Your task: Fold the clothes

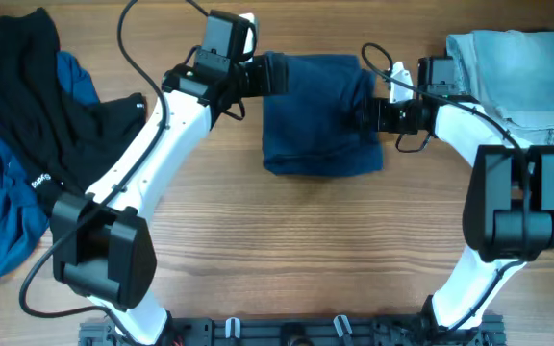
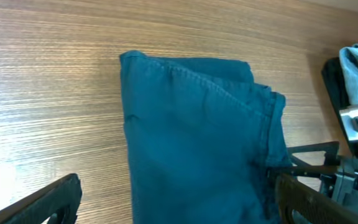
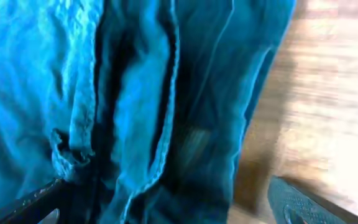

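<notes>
Navy shorts (image 1: 320, 120) lie folded on the tabletop (image 1: 287, 250). Spread, the left hand (image 1: 269, 75) hangs over their far-left corner; the right hand (image 1: 368, 113), spread too, straddles their right edge, seemingly nearer a grip.

Left arm (image 1: 162, 135) and right arm (image 1: 455, 113) reach inward, wrists facing. Left gripper (image 1: 273, 75) jaws wide apart; right gripper (image 1: 360, 115) apparently likewise.
</notes>
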Tool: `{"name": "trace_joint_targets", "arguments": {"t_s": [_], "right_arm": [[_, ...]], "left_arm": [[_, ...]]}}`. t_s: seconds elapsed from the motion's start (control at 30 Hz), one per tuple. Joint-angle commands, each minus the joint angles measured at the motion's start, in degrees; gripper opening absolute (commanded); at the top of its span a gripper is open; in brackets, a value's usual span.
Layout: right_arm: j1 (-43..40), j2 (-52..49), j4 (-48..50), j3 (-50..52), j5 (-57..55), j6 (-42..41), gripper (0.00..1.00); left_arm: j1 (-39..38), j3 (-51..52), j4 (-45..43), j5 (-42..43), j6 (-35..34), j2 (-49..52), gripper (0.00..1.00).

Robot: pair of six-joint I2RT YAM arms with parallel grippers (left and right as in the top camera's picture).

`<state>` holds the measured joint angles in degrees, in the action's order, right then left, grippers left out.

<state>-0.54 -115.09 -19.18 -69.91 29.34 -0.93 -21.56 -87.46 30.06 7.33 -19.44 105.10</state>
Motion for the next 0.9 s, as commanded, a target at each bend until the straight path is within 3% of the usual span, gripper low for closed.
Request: {"name": "trace_joint_targets", "arguments": {"t_s": [0.0, 0.23, 0.27, 0.3, 0.33, 0.37, 0.47, 0.67, 0.87], "right_arm": [[0.3, -3.7, 0.8, 0.2, -1.2, 0.9, 1.00], [5.4, -5.9, 1.9, 0.2, 1.7, -1.1, 0.99], [6.6, -6.2, 2.5, 0.2, 1.7, -2.8, 0.95], [7.3, -6.4, 3.0, 0.2, 1.7, -4.0, 0.87], [8.1, -6.6, 3.6, 0.2, 1.7, -5.3, 0.72], [8.6, -6.7, 4.0, 0.2, 1.8, -5.8, 0.47], [8.9, -6.7, 5.0, 0.2, 1.7, -8.5, 0.04], [6.1, -3.3, 9.7, 0.2, 9.3, -12.9, 0.04], [2.0, 12.4, 12.7, 0.1, 7.8, -22.7, 0.04]], "left_arm": [[0.5, 0.1, 1.0, -3.5, -0.3, -1.3, 0.98], [1.9, 0.1, 1.7, -4.4, -0.3, -1.3, 0.97], [2.0, 0.1, 1.7, -4.4, -0.3, -1.3, 0.97], [2.0, 0.1, 1.7, -4.4, -0.3, -1.3, 0.97], [2.0, 0.1, 1.7, -4.4, -0.3, -1.3, 0.97], [2.0, 0.1, 1.7, -4.4, -0.3, -1.3, 0.97], [2.0, 0.1, 1.8, -4.4, -0.3, -1.3, 0.97], [2.0, 0.1, 1.9, -5.9, -0.3, -1.3, 0.97], [2.9, 0.1, 2.0, -5.9, -0.3, -1.3, 0.97]]}}
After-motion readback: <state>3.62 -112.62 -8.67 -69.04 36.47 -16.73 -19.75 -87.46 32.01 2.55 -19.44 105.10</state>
